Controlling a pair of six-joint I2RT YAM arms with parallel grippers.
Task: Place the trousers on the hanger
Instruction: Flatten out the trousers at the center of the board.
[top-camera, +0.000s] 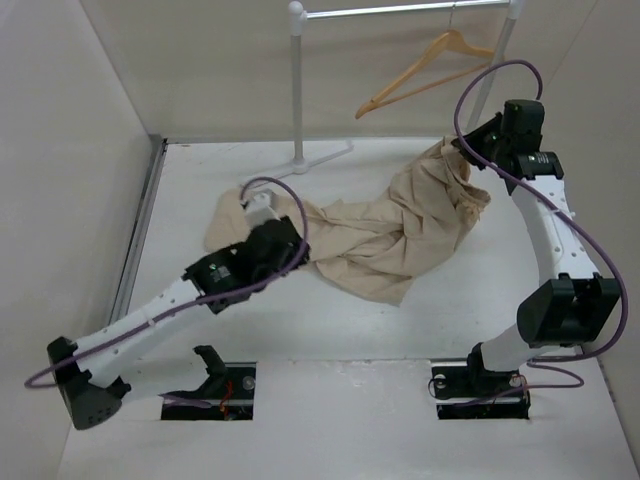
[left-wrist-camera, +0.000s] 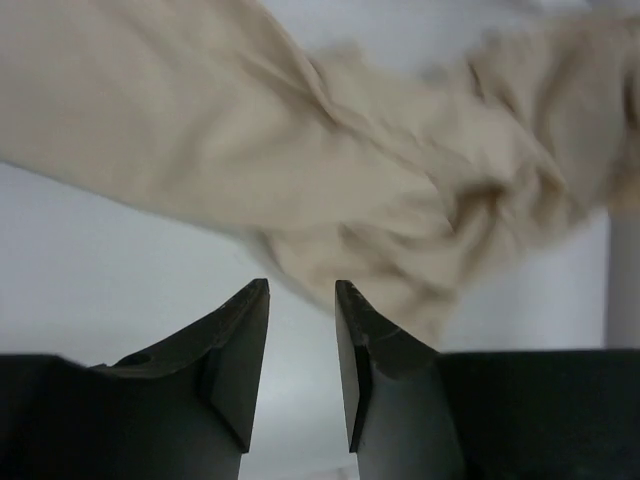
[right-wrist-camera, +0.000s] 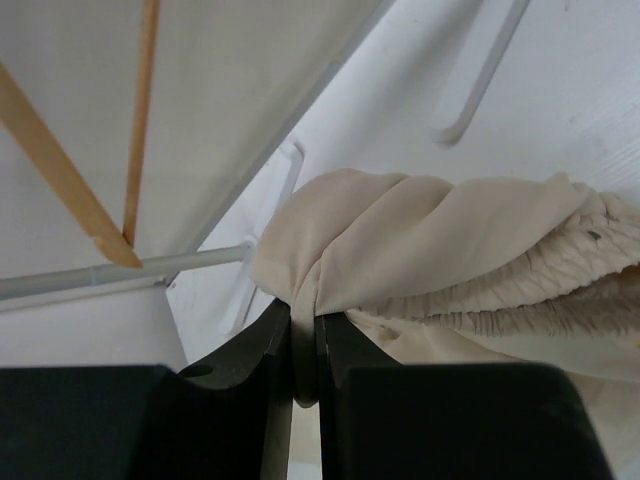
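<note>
Right gripper (right-wrist-camera: 303, 322): jaws almost together, pinching a fold of the trousers (top-camera: 390, 235) just beside the gathered waistband.
Left gripper (left-wrist-camera: 302, 292): jaws parted a little, nothing between them; cloth lies just beyond the tips.
Trousers: crumpled on the table (top-camera: 400, 330), spread between the two arms, right end drawn up into the right gripper.
Hanger (top-camera: 425, 68): hangs tilted from the rack (top-camera: 297, 90) rail, apart from the cloth.

No legible text or markings
</note>
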